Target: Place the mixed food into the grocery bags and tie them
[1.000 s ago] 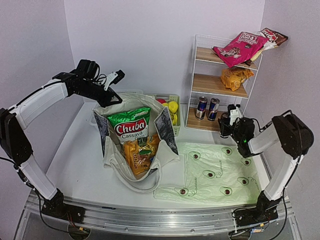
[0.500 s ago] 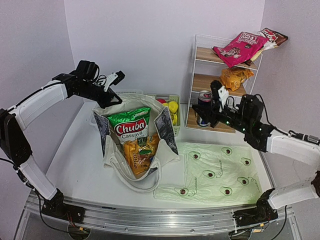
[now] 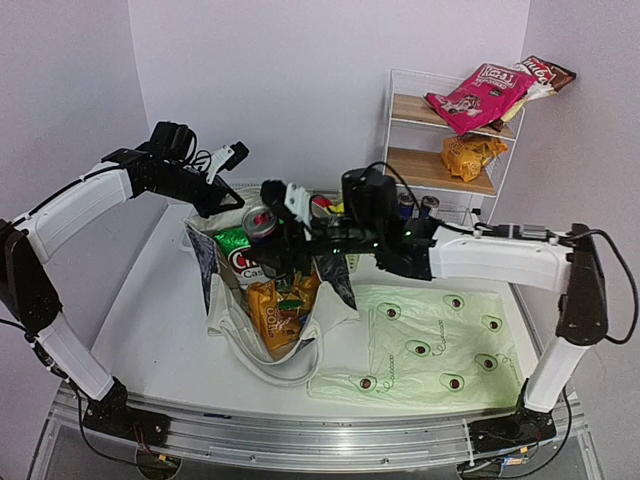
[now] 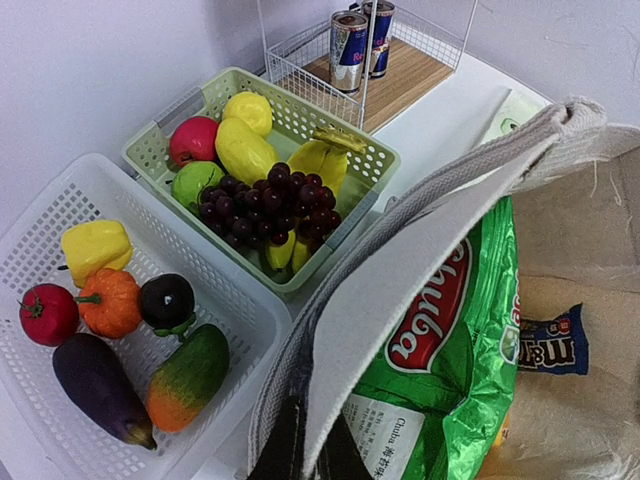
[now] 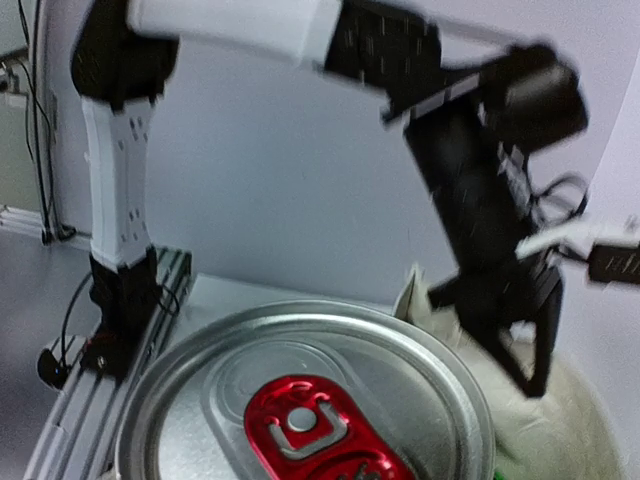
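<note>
**Top external.** The left gripper (image 3: pixel 228 199) sits at the far rim of the canvas tote (image 3: pixel 228 312), jaws together on the fabric and lifting that edge. The tote stands left of centre with its mouth open. A green-and-white packet (image 3: pixel 236 256) stands inside it, and an orange packet (image 3: pixel 274 312) lies nearer. The right arm reaches across from the right. The right gripper (image 3: pixel 278 232) is clamped on the drink can (image 3: pixel 259 220), held upright in the air over the tote's mouth. The avocado bag (image 3: pixel 430 345) lies flat at near right. A wire shelf (image 3: pixel 392 150) stands at far right.

**Left wrist.** The fingers (image 4: pixel 288 452) are pinched shut on the tote's rim. The green-and-white packet and a small blue packet (image 4: pixel 548 340) lie inside. Beyond the rim, the grapes (image 4: pixel 265 200) sit among fruit in a green basket (image 4: pixel 160 142). A white basket (image 4: pixel 45 215) stands beside it, and two more cans (image 4: pixel 352 42) are on the shelf.

**Right wrist.** The can's silver top with its red tab fills the near frame. The gripper's own fingers are out of frame. Behind, the left arm (image 5: pixel 480 200) is blurred at the tote's edge.
</note>
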You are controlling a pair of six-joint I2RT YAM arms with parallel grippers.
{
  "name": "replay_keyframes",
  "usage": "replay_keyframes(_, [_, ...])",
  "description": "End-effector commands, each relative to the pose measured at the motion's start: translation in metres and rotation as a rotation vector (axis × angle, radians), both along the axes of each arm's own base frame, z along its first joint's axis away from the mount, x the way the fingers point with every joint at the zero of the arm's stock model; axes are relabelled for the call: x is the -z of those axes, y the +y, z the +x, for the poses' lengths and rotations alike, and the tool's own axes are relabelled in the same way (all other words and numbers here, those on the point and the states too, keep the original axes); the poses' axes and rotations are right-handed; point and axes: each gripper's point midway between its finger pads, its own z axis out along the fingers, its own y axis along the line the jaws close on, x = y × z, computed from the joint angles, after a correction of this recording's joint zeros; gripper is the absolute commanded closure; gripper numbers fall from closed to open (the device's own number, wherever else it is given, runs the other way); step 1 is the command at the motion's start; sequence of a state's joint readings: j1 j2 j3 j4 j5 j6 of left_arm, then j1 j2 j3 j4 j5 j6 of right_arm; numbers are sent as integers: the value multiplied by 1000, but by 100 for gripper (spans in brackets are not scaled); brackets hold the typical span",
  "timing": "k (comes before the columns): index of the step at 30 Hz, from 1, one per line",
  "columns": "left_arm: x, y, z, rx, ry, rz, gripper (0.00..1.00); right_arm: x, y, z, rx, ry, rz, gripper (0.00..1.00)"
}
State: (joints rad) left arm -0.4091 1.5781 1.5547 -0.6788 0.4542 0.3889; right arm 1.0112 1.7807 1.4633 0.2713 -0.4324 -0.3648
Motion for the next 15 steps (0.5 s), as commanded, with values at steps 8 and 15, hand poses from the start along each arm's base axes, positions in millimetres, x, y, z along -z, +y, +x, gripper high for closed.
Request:
replay_keyframes(8, [-16, 2, -9, 23, -35, -26, 100, 34, 11, 38, 221, -277, -349, 39])
replay_keyframes(15, [-16, 2, -3, 13, -42, -17, 100, 1, -4, 12, 219, -139, -440, 12])
